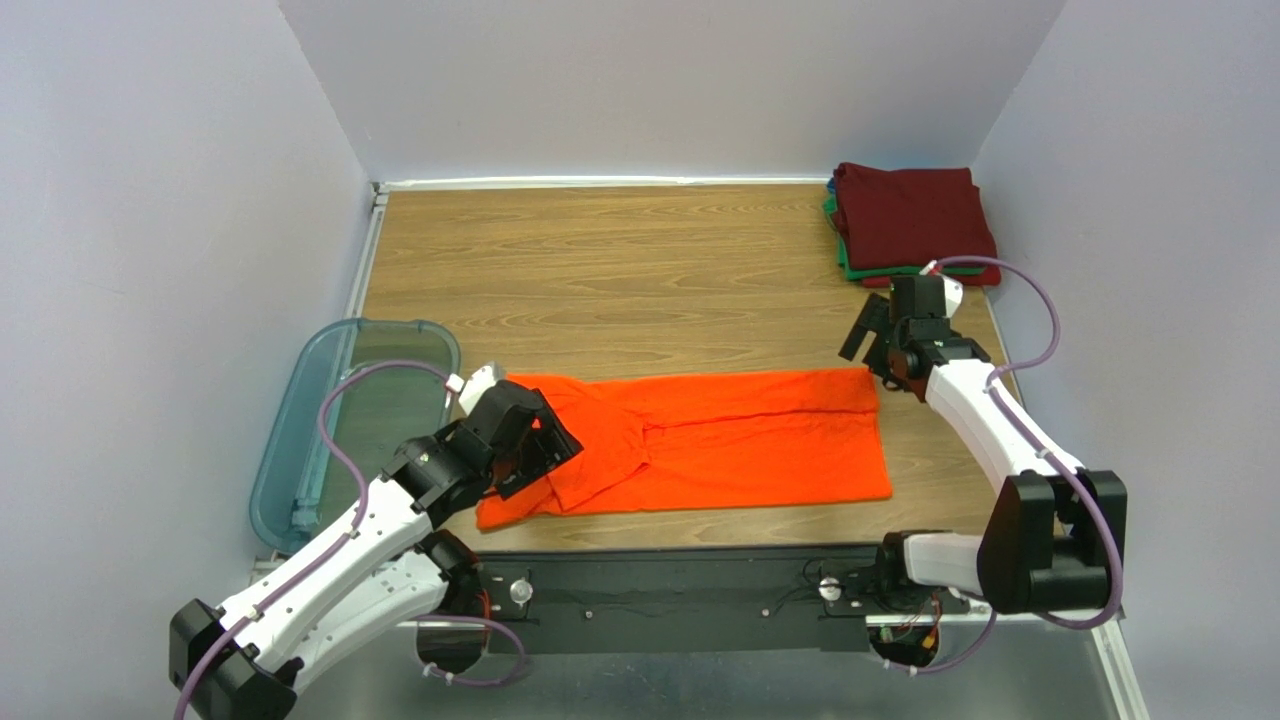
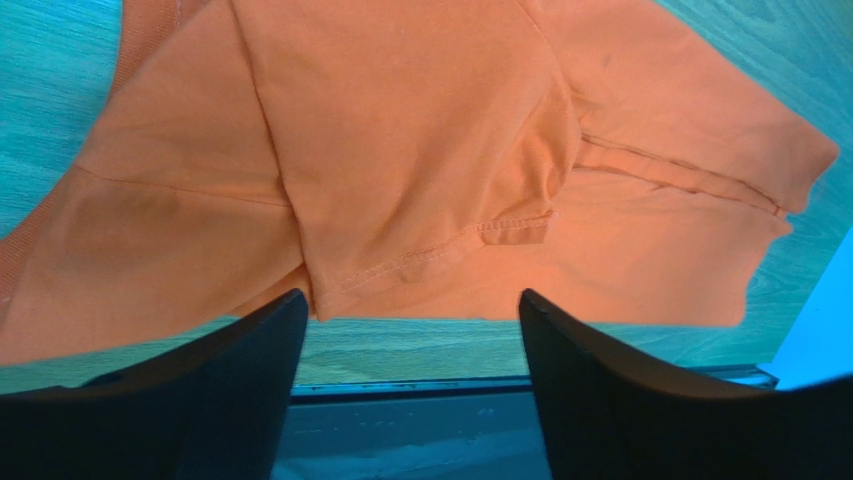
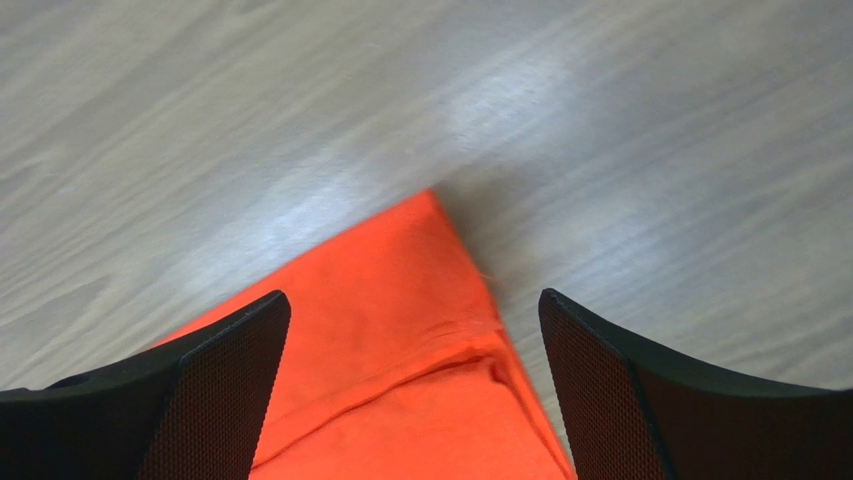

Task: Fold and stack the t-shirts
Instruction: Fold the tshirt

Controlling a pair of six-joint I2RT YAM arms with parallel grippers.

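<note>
The bright orange t-shirt (image 1: pixel 721 440) lies flat as a long band across the near middle of the table, sides folded in. My left gripper (image 1: pixel 544 446) hangs open over its left end, where a folded sleeve and hem show in the left wrist view (image 2: pixel 420 190); nothing is between the jaws. My right gripper (image 1: pixel 884 348) is open just above the shirt's far right corner (image 3: pixel 400 330), holding nothing. A stack of folded t-shirts (image 1: pixel 912 218), dark maroon on top with green and red edges under it, sits at the far right corner.
A translucent blue-grey plastic bin (image 1: pixel 334 420) stands at the table's left edge, next to my left arm. A black base rail (image 1: pixel 676 578) runs along the near edge. White walls close the table on three sides.
</note>
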